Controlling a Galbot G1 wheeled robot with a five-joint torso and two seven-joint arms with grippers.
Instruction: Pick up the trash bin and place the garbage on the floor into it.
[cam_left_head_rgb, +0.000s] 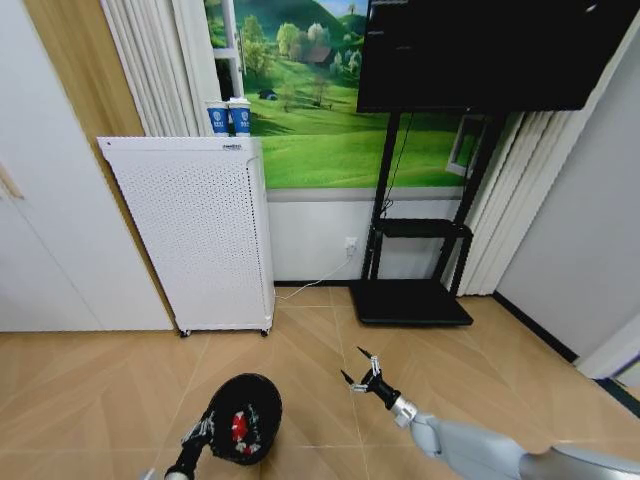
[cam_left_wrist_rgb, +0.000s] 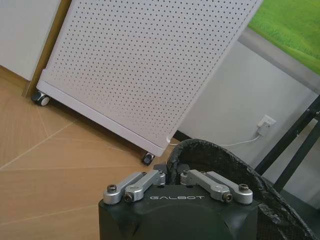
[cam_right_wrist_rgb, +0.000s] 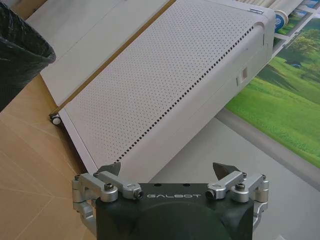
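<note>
A: What sits nearest the robot?
B: The left end effector (cam_left_head_rgb: 205, 428) is clamped on the near rim of the trash bin (cam_left_head_rgb: 252, 400), a small round black bucket held low over the wooden floor (cam_left_head_rgb: 100, 390). In the left wrist view the fingers (cam_left_wrist_rgb: 165, 176) pinch the mesh rim (cam_left_wrist_rgb: 210, 150) between them.
A: Anything inside the bin?
B: A red-and-white crumpled wrapper (cam_left_head_rgb: 239, 425) lies in its dark interior.
A: And the other arm?
B: The right end effector (cam_left_head_rgb: 360, 378) hangs just right of the bin, apart from it, fingers spread wide and gripping nothing. Its wrist view shows both fingertips (cam_right_wrist_rgb: 224, 170) well separated, with the bin's edge (cam_right_wrist_rgb: 22, 52) off to one side.
A: What stands farther back?
B: A white perforated cabinet (cam_left_head_rgb: 200, 240) on castors stands against the wall, with two blue-and-white paper cups (cam_left_head_rgb: 229, 117) on top. To its right is a black TV stand (cam_left_head_rgb: 412, 295) carrying a dark screen (cam_left_head_rgb: 480, 50), before a green landscape mural (cam_left_head_rgb: 320, 110).
</note>
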